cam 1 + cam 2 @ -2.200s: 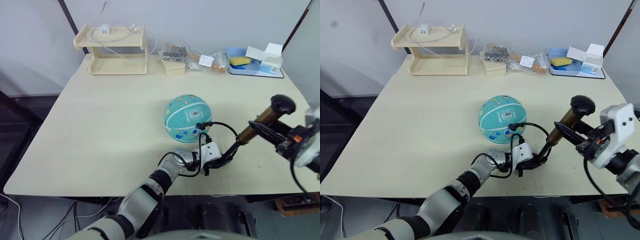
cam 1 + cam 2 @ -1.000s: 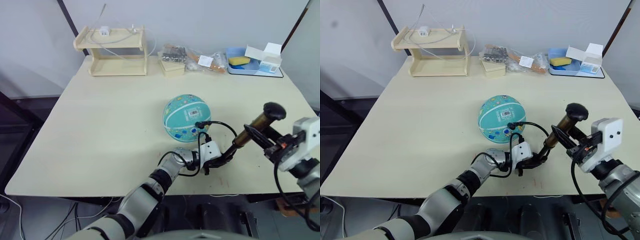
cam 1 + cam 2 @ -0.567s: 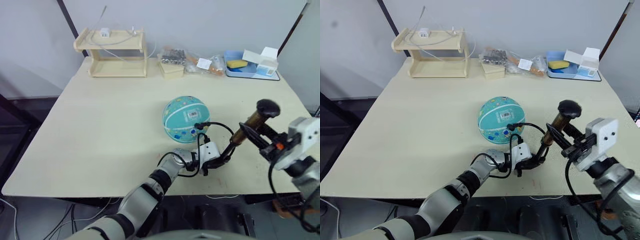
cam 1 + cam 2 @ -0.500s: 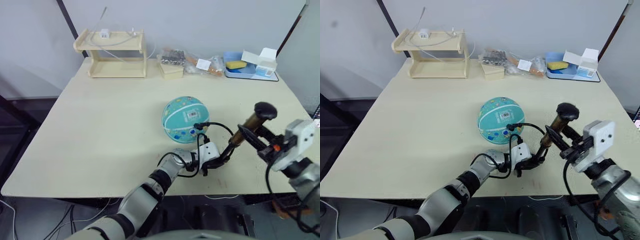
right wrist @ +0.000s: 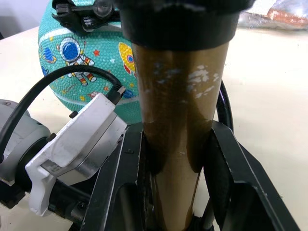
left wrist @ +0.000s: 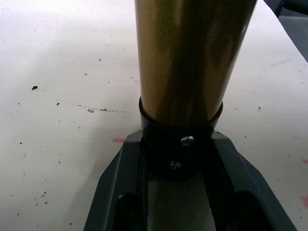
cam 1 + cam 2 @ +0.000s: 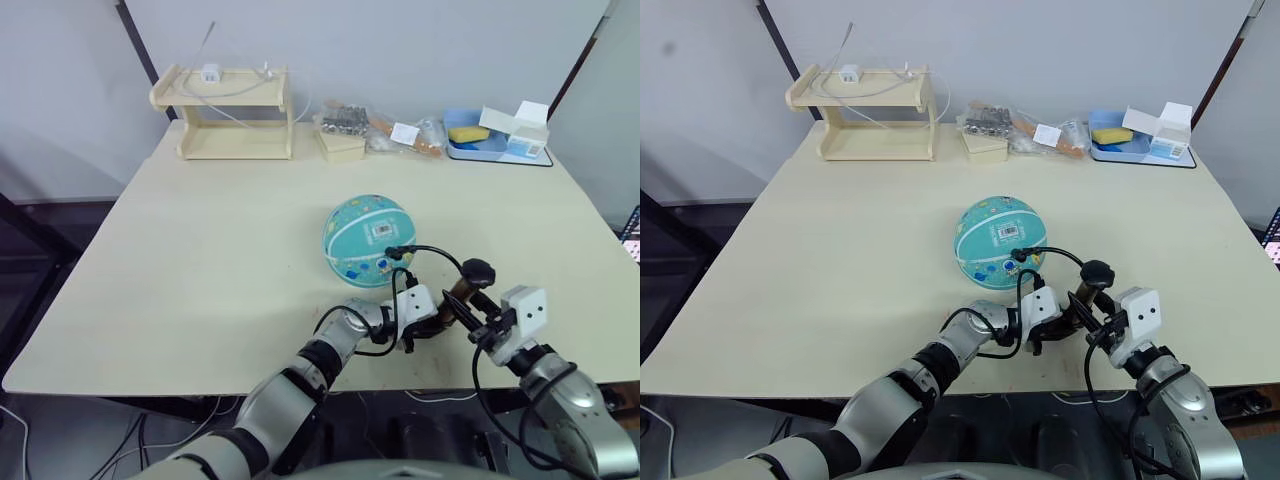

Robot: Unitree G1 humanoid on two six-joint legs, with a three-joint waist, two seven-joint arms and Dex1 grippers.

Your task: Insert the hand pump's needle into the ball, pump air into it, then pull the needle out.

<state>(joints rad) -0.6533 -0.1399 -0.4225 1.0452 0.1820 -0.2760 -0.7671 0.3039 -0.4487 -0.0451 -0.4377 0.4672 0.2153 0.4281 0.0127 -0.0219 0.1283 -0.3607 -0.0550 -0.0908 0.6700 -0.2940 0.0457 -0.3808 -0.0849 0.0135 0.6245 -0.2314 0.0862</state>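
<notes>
Ball point(image 7: 367, 240) sits mid table point(image 7: 200, 240). Black hose point(image 7: 432, 251) plugged into ball's near side; needle too small to see. Pump point(image 5: 175, 139) stands just beside ball, near front edge. Left gripper point(image 6: 177, 168) squeezes pump's black bottom end. Right gripper point(image 5: 175, 159) squeezes gold tube, under black handle point(image 7: 477, 270).

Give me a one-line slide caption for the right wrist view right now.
Right gripper clamped around the brass pump barrel, teal ball just behind.
</notes>
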